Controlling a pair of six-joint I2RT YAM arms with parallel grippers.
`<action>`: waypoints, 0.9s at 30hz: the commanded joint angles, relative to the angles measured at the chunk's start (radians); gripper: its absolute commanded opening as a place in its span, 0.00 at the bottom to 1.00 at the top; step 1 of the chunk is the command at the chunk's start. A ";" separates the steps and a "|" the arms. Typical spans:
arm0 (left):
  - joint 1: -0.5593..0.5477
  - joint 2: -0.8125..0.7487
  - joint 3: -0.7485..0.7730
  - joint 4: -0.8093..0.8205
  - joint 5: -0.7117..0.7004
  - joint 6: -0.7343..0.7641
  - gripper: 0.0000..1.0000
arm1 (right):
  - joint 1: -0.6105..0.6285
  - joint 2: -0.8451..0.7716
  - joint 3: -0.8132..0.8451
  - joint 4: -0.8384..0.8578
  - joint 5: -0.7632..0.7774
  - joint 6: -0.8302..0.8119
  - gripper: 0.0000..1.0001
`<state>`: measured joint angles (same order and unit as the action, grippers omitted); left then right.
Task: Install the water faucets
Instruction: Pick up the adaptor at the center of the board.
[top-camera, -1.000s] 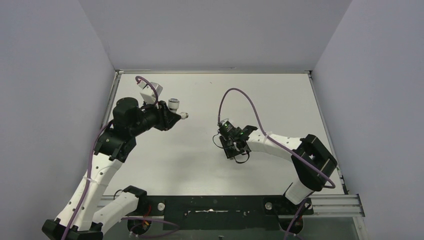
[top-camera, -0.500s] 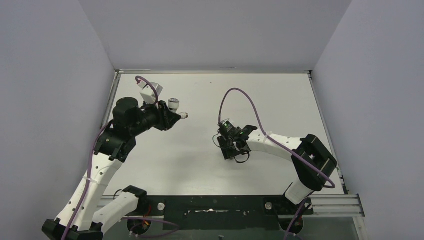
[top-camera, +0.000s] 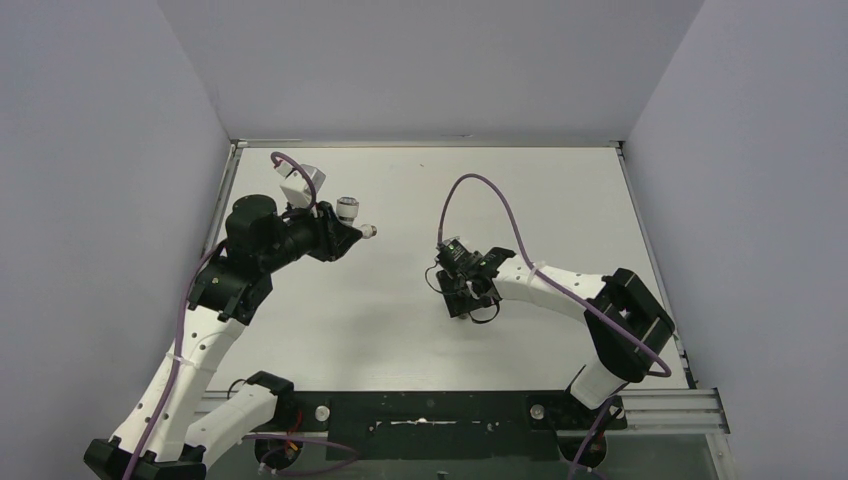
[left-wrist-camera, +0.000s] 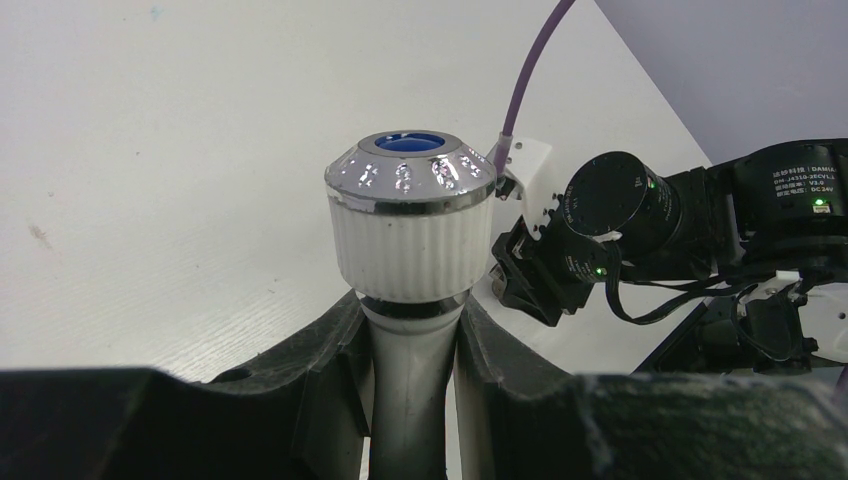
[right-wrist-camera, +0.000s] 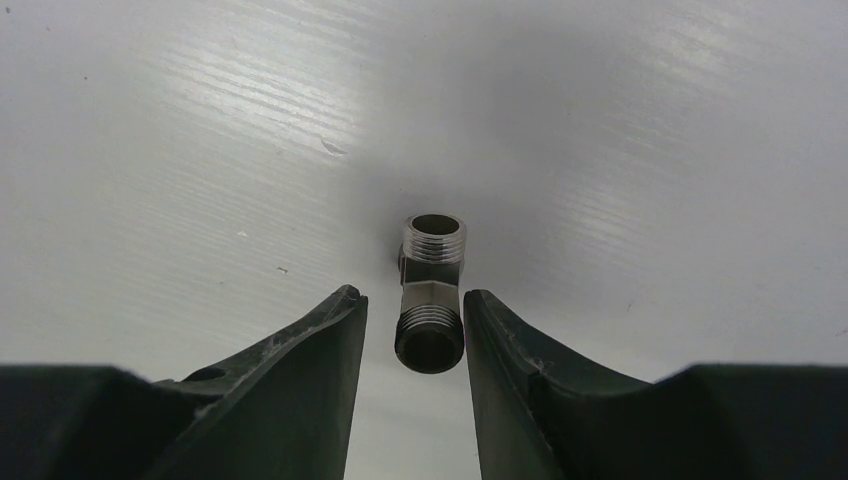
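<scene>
My left gripper (top-camera: 347, 236) (left-wrist-camera: 410, 322) is shut on the white stem of a water faucet (top-camera: 346, 210) (left-wrist-camera: 410, 215), held above the table at the back left. Its ribbed white collar and chrome knob with the blue dot stand above the fingers. Mid-table, my right gripper (top-camera: 462, 302) (right-wrist-camera: 410, 296) points down at the surface. A small threaded metal fitting (right-wrist-camera: 432, 295) lies on the table between its fingers. The right finger is close against the fitting and a gap shows on the left side. The jaws are open. In the top view the right gripper hides the fitting.
Purple cables (top-camera: 490, 195) loop over both arms. A metal rail (top-camera: 225, 200) runs along the table's left edge, and grey walls close in the back and both sides. A black strip (top-camera: 430, 410) with the arm bases lines the near edge.
The right gripper's jaws have parted and the wrist has shifted slightly over the fitting. The left arm and the faucet have stayed still.
</scene>
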<state>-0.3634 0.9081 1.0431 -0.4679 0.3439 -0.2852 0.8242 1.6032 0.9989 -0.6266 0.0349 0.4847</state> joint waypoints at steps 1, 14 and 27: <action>0.007 -0.023 0.041 0.060 0.005 -0.008 0.00 | -0.009 0.005 0.048 -0.009 -0.003 0.002 0.41; 0.007 -0.020 0.043 0.057 0.004 -0.005 0.00 | -0.013 0.031 0.061 -0.004 0.013 -0.003 0.35; 0.007 -0.024 0.041 0.055 0.000 -0.003 0.00 | -0.015 0.051 0.059 -0.005 0.009 -0.011 0.33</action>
<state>-0.3634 0.9062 1.0431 -0.4679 0.3435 -0.2848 0.8169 1.6356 1.0195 -0.6388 0.0360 0.4828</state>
